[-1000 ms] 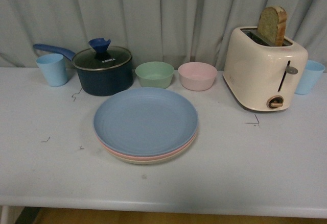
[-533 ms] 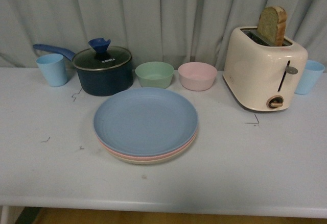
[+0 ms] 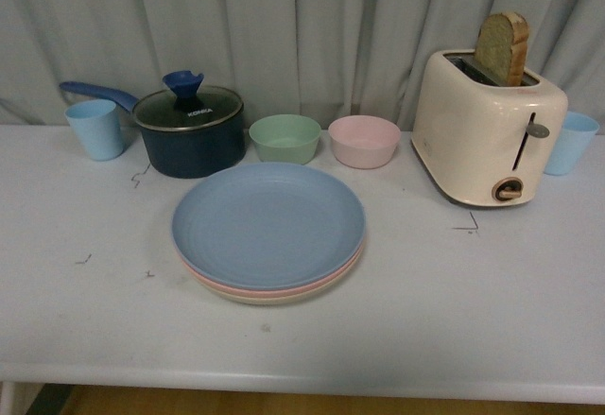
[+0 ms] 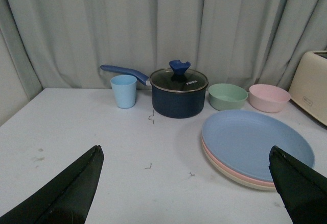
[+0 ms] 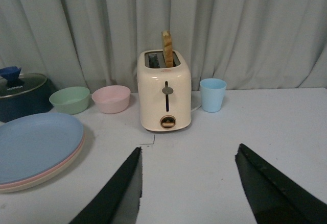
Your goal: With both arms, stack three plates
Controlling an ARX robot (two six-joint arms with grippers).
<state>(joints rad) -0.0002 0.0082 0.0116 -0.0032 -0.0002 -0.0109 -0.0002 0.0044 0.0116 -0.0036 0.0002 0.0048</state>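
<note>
Grey curtain behind, pale surface [image 3: 529,292] in front. Plates sit mid-surface in one stack: blue plate [image 3: 268,224] on top, pink plate [image 3: 203,279] under it, cream plate [image 3: 274,297] at the bottom, rims roughly concentric. Stack looks finished; task judged essentially done.

Behind the stack: pot [image 3: 189,131] with lid, green bowl [image 3: 285,138], pink bowl [image 3: 364,141]. Blue cup [image 3: 95,129] far left, toaster [image 3: 489,137] with a bread slice [image 3: 502,48] on the right, second cup [image 3: 570,143] beside it.

Handling, as a judgement: plates look like matte plastic or fibre, so light, stiff, not very fragile, moderate grip on the finish. Shallow and wide, so the only practical hold is the rim, pinched from the side with one finger under the lip. Lower plates have just a thin sliver of rim exposed; separating them would be fiddly. A nudge to the top plate would likely slide it off centre.

Arms: neither shows in the front view. Left gripper [image 4: 186,183] is spread wide, empty, well above the surface, aimed at the pot with the stack to its right side. Right gripper [image 5: 189,185] is also spread, empty, facing the toaster, stack off to its left. Both sit well apart from the plates, touching nothing.
</note>
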